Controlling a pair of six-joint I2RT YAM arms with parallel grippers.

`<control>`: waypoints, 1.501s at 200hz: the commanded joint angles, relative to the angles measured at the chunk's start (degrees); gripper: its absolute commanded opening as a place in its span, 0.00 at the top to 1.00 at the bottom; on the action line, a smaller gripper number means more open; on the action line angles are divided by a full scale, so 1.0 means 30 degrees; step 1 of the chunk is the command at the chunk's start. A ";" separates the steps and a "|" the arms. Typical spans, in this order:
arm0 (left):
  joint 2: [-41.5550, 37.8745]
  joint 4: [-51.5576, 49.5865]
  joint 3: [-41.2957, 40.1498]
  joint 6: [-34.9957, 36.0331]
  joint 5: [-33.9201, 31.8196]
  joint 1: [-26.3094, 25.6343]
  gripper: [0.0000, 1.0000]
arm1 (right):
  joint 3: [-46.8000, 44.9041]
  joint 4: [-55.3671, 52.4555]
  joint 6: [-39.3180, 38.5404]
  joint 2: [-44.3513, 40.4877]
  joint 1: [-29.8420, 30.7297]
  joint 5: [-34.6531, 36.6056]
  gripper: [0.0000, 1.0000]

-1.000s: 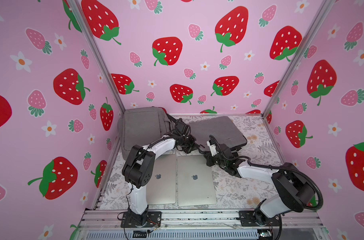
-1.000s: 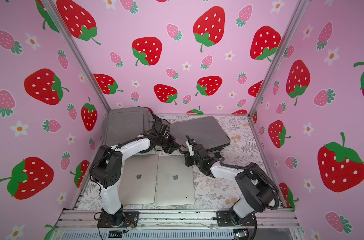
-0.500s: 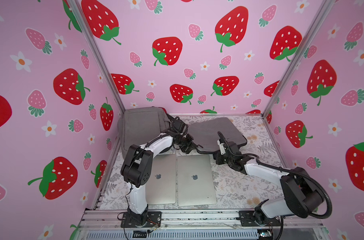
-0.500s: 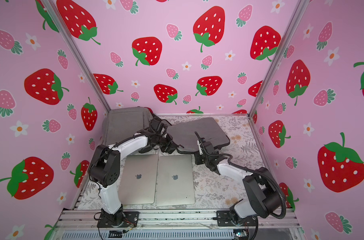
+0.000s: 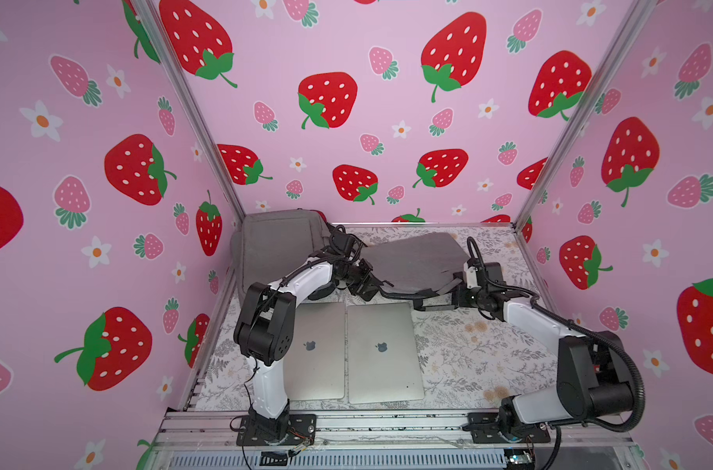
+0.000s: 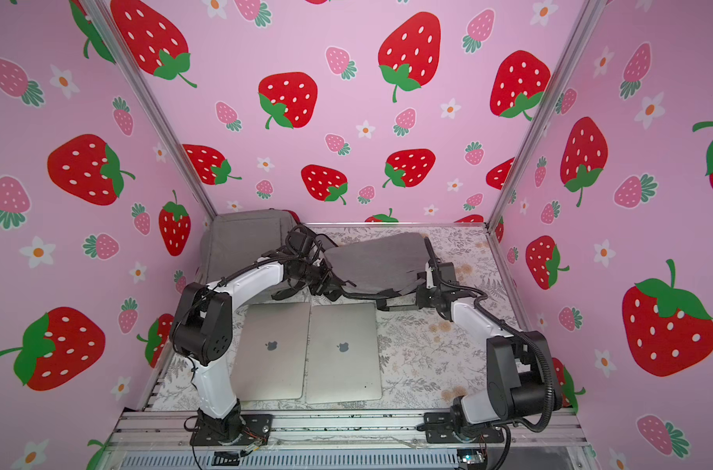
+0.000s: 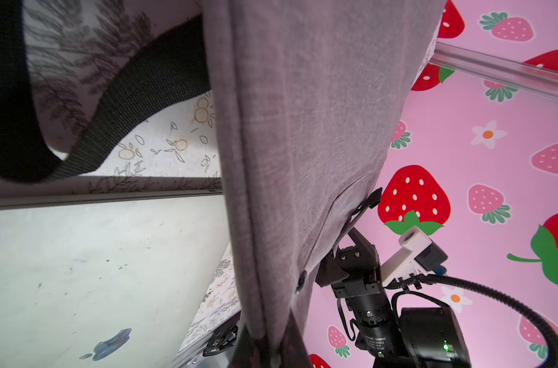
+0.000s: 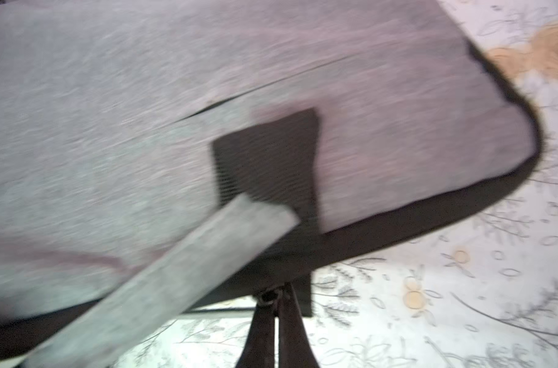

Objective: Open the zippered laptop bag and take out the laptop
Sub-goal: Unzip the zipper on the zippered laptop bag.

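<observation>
Laptops (image 5: 383, 350) two, adjacent; laptop bag (image 5: 415, 260) one, backpack (image 5: 277, 244) one.

Both arms reach forward, elbows bent, wrists turned inward; left gripper (image 5: 363, 285) and right gripper (image 8: 275, 307) face each other, jaws closed.

Lab test booth: strawberry-print walls (image 5: 346, 61), aluminium frame (image 5: 387, 423), bolted robot arms (image 5: 306, 280).

I read the laptop bag (image 5: 417, 260) as grey with black trim. The walls (image 5: 273, 61) are pink, printed with red strawberries. Both laptops (image 5: 381, 366) look silver, the tabletop (image 5: 489, 354) white with grey ferns.
</observation>
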 commanded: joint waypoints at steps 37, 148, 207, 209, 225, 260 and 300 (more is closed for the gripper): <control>0.0064 -0.0406 0.0494 0.0647 -0.0463 0.0698 1.00 | 0.2058 -0.1674 -0.2656 0.1944 -0.3499 0.1269 1.00; 0.1692 -0.2376 0.1676 0.3020 -0.0581 0.0556 1.00 | 0.5909 -0.1378 -0.6453 0.5355 -0.5066 -0.2480 0.90; 0.2073 -0.2069 0.2297 0.2539 -0.0725 0.0034 1.00 | 0.4451 -0.2961 -0.3199 0.2562 -0.5056 -0.5152 0.57; 0.2093 -0.2107 0.2332 0.2549 -0.0734 0.0027 1.00 | 0.4373 -0.2930 -0.2877 0.2433 -0.5067 -0.5310 0.56; 0.2240 -0.2305 0.2580 0.2609 -0.0805 -0.0017 1.00 | 0.3451 -0.2588 -0.0397 0.1661 -0.5064 -0.6401 0.49; 0.2314 -0.2869 0.2945 0.3233 -0.1343 -0.0162 0.86 | 0.0584 0.1343 0.6563 0.0496 -0.4345 -0.8659 0.37; 0.2000 -0.4327 0.3892 0.5435 -0.2883 -0.0320 0.69 | -0.0850 0.2387 0.8574 -0.0810 -0.2772 -0.7317 0.23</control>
